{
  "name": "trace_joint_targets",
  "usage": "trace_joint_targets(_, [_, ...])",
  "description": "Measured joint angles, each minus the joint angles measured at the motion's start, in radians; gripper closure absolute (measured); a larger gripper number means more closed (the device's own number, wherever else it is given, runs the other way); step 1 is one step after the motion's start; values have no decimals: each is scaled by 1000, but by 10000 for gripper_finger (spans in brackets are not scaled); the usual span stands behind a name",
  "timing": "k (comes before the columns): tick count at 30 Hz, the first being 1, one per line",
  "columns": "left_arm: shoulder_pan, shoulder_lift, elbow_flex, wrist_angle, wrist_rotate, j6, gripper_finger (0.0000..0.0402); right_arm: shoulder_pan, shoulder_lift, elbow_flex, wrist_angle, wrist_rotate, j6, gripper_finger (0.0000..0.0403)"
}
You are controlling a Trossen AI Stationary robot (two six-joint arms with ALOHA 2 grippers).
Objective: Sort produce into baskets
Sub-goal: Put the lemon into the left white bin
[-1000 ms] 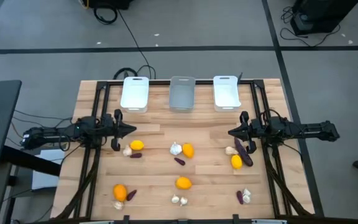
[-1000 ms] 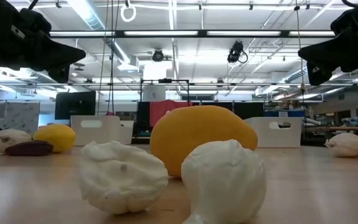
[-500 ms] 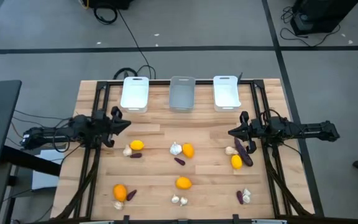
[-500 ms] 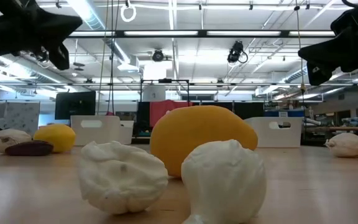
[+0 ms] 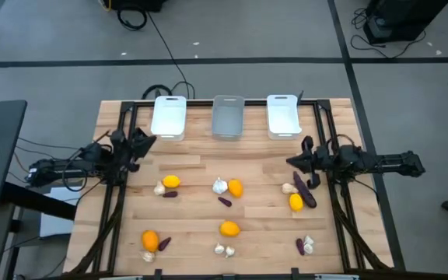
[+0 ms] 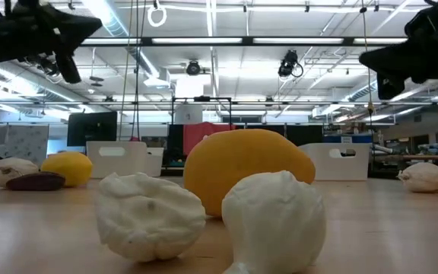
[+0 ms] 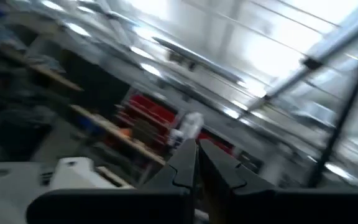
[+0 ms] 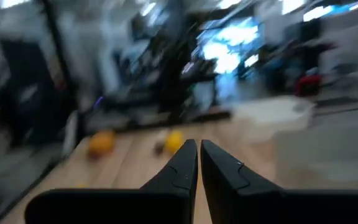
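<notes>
- Bench point(image 5: 201, 159): bare wood between the bins at the far edge and the scattered produce.
- Grey basket point(image 5: 228, 117) at far edge, centre; white basket point(image 5: 169, 117) just left of it, second white basket point(image 5: 283, 114) just right; all three empty.
- Left hand point(image 5: 145, 141) clenched, empty, raised near the white basket left of grey.
- Right hand point(image 5: 292, 162) clenched, empty, right of grey basket, near a garlic bulb point(image 5: 288, 187).
- Orange fruit point(image 5: 235, 187) straight nearer from grey basket, touching a bulb.
</notes>
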State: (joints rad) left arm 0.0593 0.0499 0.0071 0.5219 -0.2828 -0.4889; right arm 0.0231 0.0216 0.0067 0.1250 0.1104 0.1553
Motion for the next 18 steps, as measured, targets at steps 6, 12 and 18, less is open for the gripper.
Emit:
trace_joint_targets(6, [0, 74, 33, -7, 11, -201, 378, 0, 4, 0, 233, 232, 155, 369])
trace_joint_targets(12, [0, 265, 158, -113, 93, -223, 378, 0, 14, 0, 233, 417, 402, 369])
trace_joint_targets(18, [-1, 422, 270, -150, 156, -201, 367, 0, 110, 2, 212, 427, 681, 369])
